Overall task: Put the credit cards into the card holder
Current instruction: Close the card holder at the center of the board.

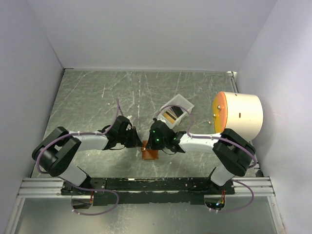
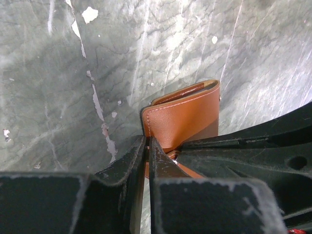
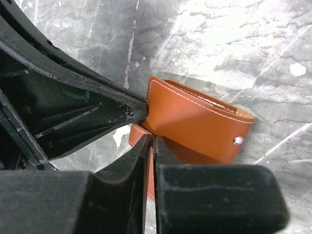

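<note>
Holder [image 1: 149, 155], brown and folded, sits at the middle of the table [image 1: 97, 102], close to the near edge, between the 2 arms and right under their meeting grippers. The left gripper [image 2: 147, 146] is pinched nearly closed, with a thin brown strip of the holder caught between its jaws. From that wrist view the holder's stitched outer face stands up just beyond the tips, its fold toward the camera. The right gripper [image 3: 151, 144] is likewise squeezed to a narrow slit on a brown flap of the holder. In its view the stitched cover slants away to the right and carries 1 small metal stud [image 3: 238, 140] near its far end. The 2 grippers come in from opposite sides and almost touch each other at the holder's far edge. I cannot tell whether the holder rests on the table or hangs a little above it. Yellow cards [image 1: 170, 115] lie in a white tray [image 1: 185, 101] farther back, well apart from the holder and beyond the right gripper. A cream drum [image 1: 241, 113] with an orange face stands at the table's right side, above the right arm.
</note>
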Available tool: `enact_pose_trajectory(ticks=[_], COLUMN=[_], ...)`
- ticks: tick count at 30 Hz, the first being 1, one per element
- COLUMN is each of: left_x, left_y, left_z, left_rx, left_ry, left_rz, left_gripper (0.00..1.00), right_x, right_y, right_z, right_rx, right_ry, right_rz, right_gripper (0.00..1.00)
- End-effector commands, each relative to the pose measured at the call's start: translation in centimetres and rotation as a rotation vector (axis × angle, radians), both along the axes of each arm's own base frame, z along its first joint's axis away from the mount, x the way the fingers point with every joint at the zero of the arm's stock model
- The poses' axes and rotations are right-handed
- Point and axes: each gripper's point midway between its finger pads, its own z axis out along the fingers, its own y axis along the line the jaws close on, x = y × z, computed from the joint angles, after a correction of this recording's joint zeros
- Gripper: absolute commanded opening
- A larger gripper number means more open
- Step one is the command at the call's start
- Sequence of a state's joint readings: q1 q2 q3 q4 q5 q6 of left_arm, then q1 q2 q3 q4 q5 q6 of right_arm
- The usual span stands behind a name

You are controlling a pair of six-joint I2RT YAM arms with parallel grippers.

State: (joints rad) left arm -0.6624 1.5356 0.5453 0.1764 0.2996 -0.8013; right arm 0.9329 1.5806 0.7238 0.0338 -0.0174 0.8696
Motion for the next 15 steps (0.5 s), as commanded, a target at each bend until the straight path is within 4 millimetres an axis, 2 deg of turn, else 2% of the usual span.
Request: enact_pose_trajectory(ticks=[1,10,15], left_x=[-0.8,-1.0,-0.7], left_y=[0.7,0.7,0.7], left_z=[-1.0,-0.8,0.0], left_rx=[0.018,0.013,0.017], left_ry=[0.03,0.03,0.018], left_rz=[-0.003,-0.003,0.001], left_gripper=[0.17,0.17,0.19], right_x=[-0.7,-0.4,-0.4], right_y=[-1.1,-0.7,-0.9], right_z=[-1.4,0.0,0.1], right_rx=[-0.065,-0.012,-0.013], right_ry=[0.007,-0.031,-0.033], right_rz=[0.006,0.004,-0.005], right_gripper=[0.02,0.0,0.0])
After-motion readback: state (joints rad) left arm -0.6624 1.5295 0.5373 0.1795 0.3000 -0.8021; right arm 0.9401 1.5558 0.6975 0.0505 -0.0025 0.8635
